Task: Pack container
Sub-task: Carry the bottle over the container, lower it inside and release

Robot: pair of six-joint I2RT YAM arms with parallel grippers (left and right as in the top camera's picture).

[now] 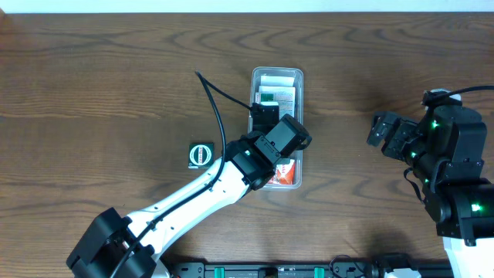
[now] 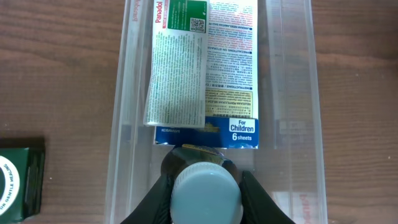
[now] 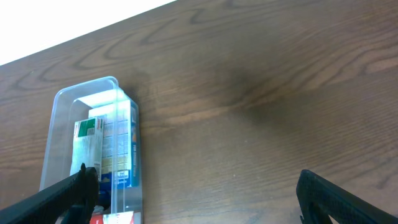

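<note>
Left gripper (image 2: 206, 198): jaws closed partway onto a capped bottle (image 2: 206, 191). The black fingers (image 2: 261, 202) press its sides at the bottom centre of the wrist view. The cap is round and pale grey-blue, with a dark body just visible under it. The bottle sits inside the container (image 2: 298, 93), around its middle.

Just above the bottle in the same view lies a flat blue-and-white box (image 2: 233, 93) marked "For Children 6 sheets". A silvery printed sachet (image 2: 177, 81) overlaps its left half, with a green Panadol label at the top edge.

Overhead, the left gripper (image 1: 270, 123) covers the middle of the container (image 1: 278, 71). A red-orange packet (image 1: 287, 171) shows at the container's lower end.

Container: clear plastic, long and narrow, with rounded corners. It stands at centre frame overhead with its long axis running top to bottom. In the right wrist view it sits at lower left (image 3: 87, 87).

Right gripper (image 3: 196, 186): jaws spread wide with only bare table between them. Overhead (image 1: 384, 131) it sits at the right of frame, well apart from the container.

A small dark green box (image 1: 201, 154) lies on the table to the left of the container, apart from it, and shows at the lower left edge of the left wrist view (image 2: 18, 180).

Table (image 1: 116, 77): dark brown wood with strong grain. A pale wall strip (image 3: 62, 25) runs along its far edge.
</note>
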